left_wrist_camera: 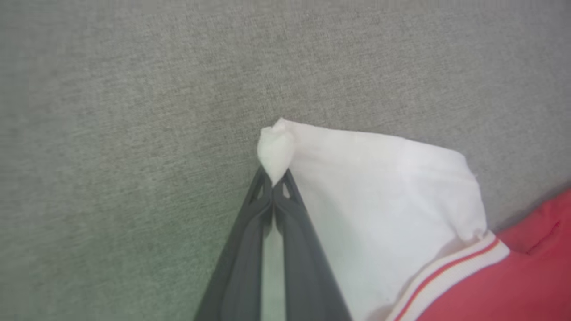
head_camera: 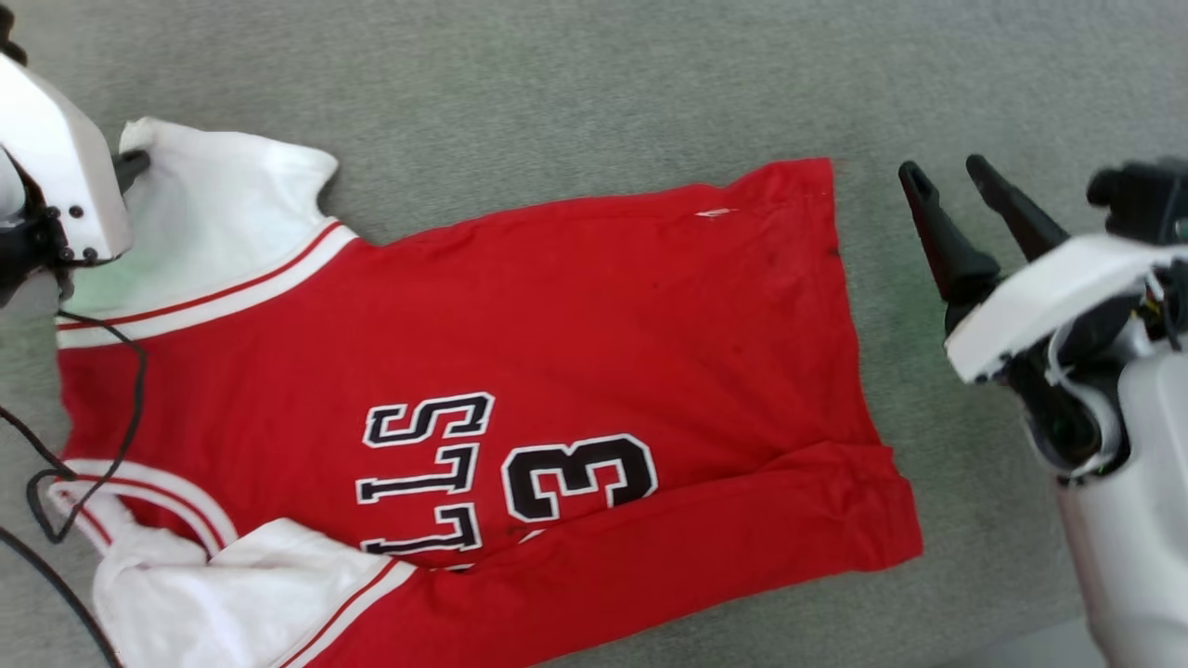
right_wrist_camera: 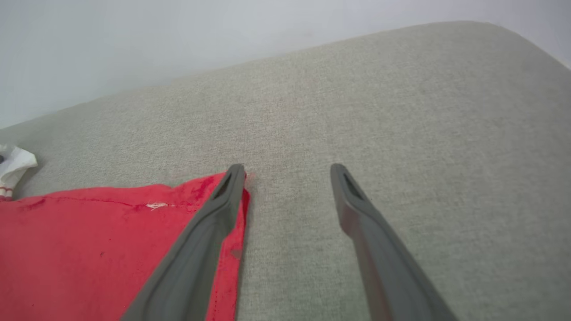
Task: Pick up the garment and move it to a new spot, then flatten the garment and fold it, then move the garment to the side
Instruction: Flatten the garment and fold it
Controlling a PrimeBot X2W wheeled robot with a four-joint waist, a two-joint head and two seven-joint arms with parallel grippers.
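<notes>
At far left, my left pincer [left_wrist_camera: 274, 180] is clenched on a white sleeve corner of the garment [head_camera: 603, 306]; my right pincer [head_camera: 944, 170] hangs released beside the hem.

PLACE: indoors, kind not determined | SEEN: grey fabric-covered bench [right_wrist_camera: 401, 111], rounded edge | 12 o'clock: plain pale wall [right_wrist_camera: 134, 35]

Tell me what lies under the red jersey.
The jersey lies on the grey woven surface, which shows around its edges. Anything else beneath is hidden by the cloth; a folded red flap covers part of the lettering.
</notes>
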